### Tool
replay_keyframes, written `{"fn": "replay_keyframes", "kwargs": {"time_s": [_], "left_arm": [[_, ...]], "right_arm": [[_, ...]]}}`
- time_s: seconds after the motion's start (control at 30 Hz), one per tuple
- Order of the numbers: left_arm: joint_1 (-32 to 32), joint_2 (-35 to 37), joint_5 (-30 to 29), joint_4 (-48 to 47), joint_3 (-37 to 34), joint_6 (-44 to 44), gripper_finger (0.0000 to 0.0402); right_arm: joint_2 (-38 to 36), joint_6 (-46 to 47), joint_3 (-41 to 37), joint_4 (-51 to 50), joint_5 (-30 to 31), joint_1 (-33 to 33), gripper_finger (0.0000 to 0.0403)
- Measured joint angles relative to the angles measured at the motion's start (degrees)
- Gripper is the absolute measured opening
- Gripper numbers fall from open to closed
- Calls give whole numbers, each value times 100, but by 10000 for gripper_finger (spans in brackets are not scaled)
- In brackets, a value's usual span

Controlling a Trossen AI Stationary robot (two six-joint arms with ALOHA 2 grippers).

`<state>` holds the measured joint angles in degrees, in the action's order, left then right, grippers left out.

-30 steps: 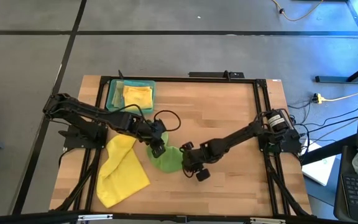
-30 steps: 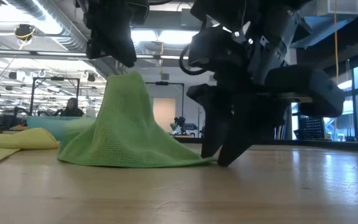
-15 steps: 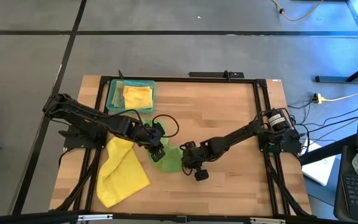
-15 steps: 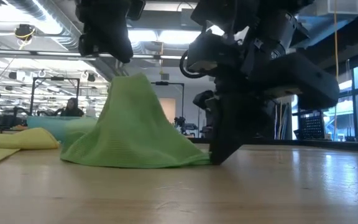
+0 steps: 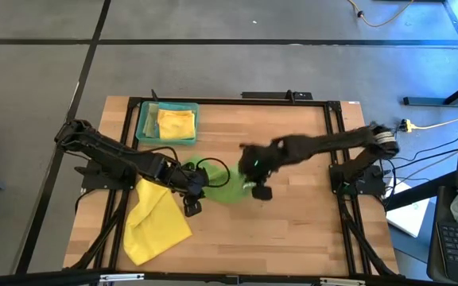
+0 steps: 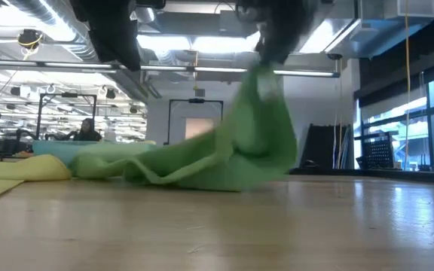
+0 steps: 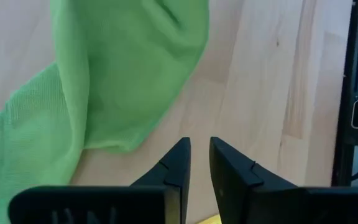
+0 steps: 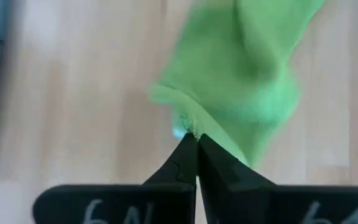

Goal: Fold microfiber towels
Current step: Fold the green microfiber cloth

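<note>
A yellow towel lay spread on the near left of the bench. Just beyond it the left gripper hung high beside the bright green towel, its jaws a narrow gap apart and holding nothing. The right gripper had its jaws pressed together on that towel's edge, lifting it off the wood at mid-bench. Farthest off, a second yellow towel sat folded in the teal tray.

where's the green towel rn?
High view: the green towel lies mid-table, between the left gripper and the right gripper, which pinches its edge; a yellow towel lies left.
</note>
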<state>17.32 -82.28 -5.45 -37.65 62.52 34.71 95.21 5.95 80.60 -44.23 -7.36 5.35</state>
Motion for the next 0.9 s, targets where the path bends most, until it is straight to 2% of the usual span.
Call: {"fn": "replay_keyframes", "kwargs": {"time_s": [0.07,0.17,0.33,0.47,0.57,0.67,0.9], "left_arm": [[0,19,-2,21,0,-73,53],[-16,211,-63,102,0,-86,53],[-100,919,-807,376,0,-153,53],[-249,1555,-1374,1065,2,-744,53],[-378,1884,-1503,1720,9,-1360,55],[-493,1992,-1500,2029,11,-1728,60],[-901,1766,-1592,1822,7,-2583,81]], "right_arm": [[-233,401,188,-17,-317,-171,7],[-512,722,559,-72,-397,-328,7],[-669,960,1310,-124,-384,-496,7],[-671,1260,1788,-94,-358,-600,8],[-670,1330,1975,-89,-281,-639,8],[-670,1332,2068,10,-124,-676,8],[-549,1330,2080,372,-105,-914,9]]}}
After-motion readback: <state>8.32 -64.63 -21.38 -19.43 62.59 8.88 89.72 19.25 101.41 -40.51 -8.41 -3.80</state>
